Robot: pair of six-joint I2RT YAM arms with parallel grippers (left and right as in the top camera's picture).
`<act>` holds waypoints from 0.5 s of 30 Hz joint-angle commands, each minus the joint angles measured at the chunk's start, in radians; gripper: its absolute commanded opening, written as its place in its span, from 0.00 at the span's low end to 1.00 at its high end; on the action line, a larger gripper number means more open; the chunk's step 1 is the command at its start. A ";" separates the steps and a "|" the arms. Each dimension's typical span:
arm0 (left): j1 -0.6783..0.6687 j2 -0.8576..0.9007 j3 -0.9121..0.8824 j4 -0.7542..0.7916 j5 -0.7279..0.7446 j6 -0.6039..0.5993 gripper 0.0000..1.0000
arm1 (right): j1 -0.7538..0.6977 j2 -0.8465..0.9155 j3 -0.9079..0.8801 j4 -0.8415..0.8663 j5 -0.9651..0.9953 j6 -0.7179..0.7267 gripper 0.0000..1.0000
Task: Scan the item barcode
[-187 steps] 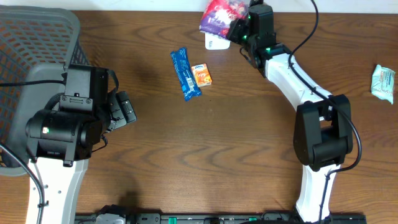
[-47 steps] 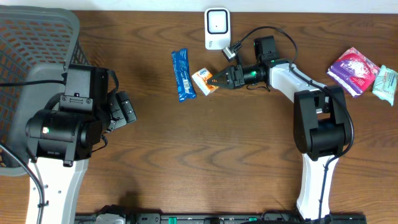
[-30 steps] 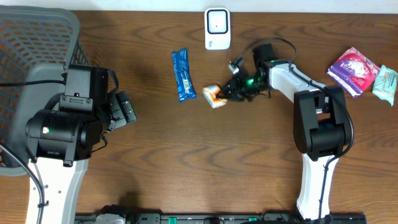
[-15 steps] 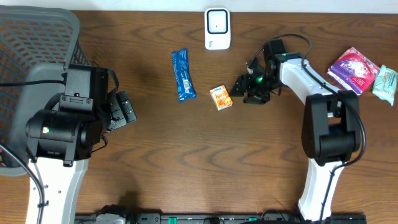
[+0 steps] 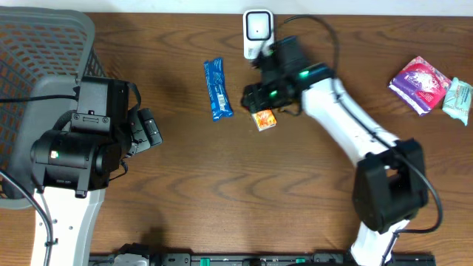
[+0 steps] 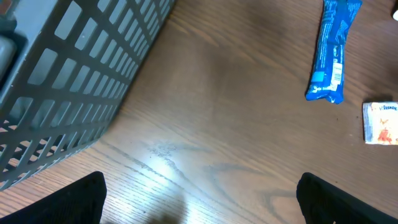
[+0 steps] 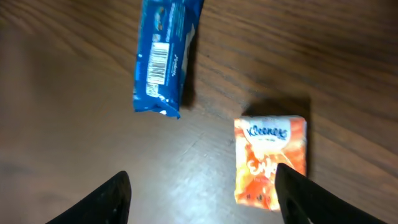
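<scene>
Both released, left hand (image 6: 200, 200) sits by the basket (image 6: 81, 93), right hand (image 7: 202, 198) over tissue pack (image 7: 270, 162) beside blue wrapper (image 7: 163, 59) and scanner (image 5: 257, 29).

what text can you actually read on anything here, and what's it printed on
"Kleenex": on the orange tissue pack, in the right wrist view.
The larger word below it on that pack is too blurred to read.
The blue wrapper has a barcode and small print, too small to read.
Print on the purple packet is too small to read.

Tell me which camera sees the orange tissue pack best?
The right wrist view: the orange tissue pack looks big, its brand name readable. Overhead shows it tiny; left wrist catches it at the edge.
</scene>
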 commanded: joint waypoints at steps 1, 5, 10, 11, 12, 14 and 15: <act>0.005 0.002 0.009 -0.004 -0.011 0.006 0.98 | 0.073 0.049 0.002 0.012 0.298 -0.005 0.59; 0.005 0.002 0.009 -0.004 -0.011 0.006 0.98 | 0.159 0.113 0.002 0.032 0.519 0.048 0.54; 0.005 0.002 0.009 -0.004 -0.011 0.006 0.98 | 0.198 0.194 0.002 0.073 0.566 0.047 0.50; 0.005 0.002 0.009 -0.004 -0.011 0.006 0.98 | 0.201 0.211 0.002 0.078 0.572 0.047 0.49; 0.005 0.002 0.009 -0.004 -0.011 0.006 0.98 | 0.202 0.224 0.002 0.082 0.579 0.047 0.49; 0.005 0.002 0.009 -0.004 -0.011 0.006 0.98 | 0.202 0.243 0.002 0.085 0.610 0.047 0.49; 0.005 0.002 0.009 -0.004 -0.011 0.006 0.98 | 0.202 0.249 0.002 0.083 0.623 0.047 0.48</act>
